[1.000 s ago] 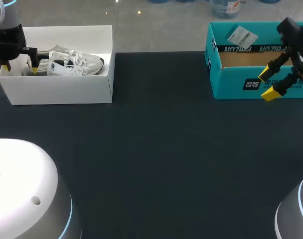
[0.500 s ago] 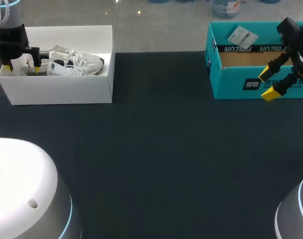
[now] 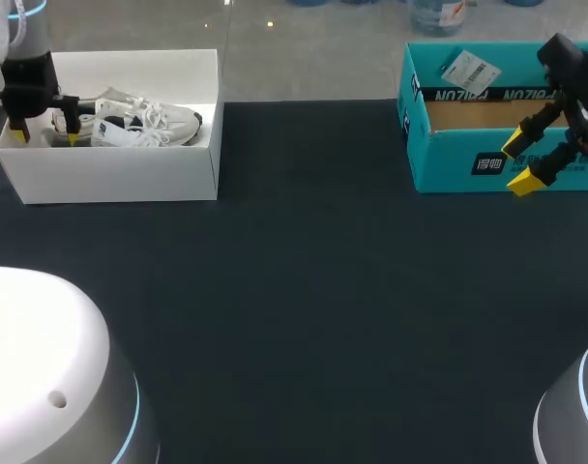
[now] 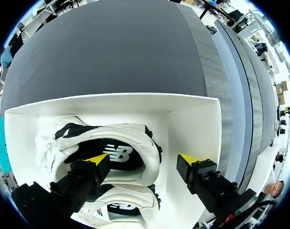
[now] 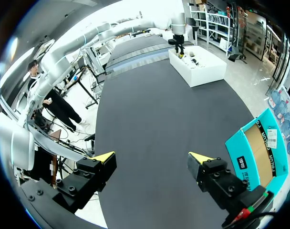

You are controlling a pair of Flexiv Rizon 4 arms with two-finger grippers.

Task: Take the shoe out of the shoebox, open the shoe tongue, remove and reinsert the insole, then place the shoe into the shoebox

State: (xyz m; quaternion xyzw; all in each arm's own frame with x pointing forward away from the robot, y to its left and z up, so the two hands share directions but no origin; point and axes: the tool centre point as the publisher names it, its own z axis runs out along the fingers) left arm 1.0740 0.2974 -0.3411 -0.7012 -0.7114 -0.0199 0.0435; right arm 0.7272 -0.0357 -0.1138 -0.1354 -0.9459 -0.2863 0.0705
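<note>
A white shoebox [image 3: 120,179] stands at the table's far left with a white sneaker [image 3: 144,123] lying in it. My left gripper [image 3: 44,136] hangs over the sneaker's heel end, open. In the left wrist view the sneaker [image 4: 111,143] shows its dark opening, and a second white shoe [image 4: 121,205] lies beside it. One finger of the left gripper [image 4: 143,160] is over the opening, the other over the box floor beyond the heel. My right gripper [image 3: 518,164] stands open and empty at the far right.
A teal cardboard box [image 3: 449,159] with a paper tag inside stands at the back right, just behind the right gripper. Between the two boxes stretches dark tabletop [image 3: 313,290]. The white shoebox walls [image 4: 135,102] stand below most of the left gripper.
My left gripper has shifted slightly to the right over the sneaker's heel. The right arm has not moved.
</note>
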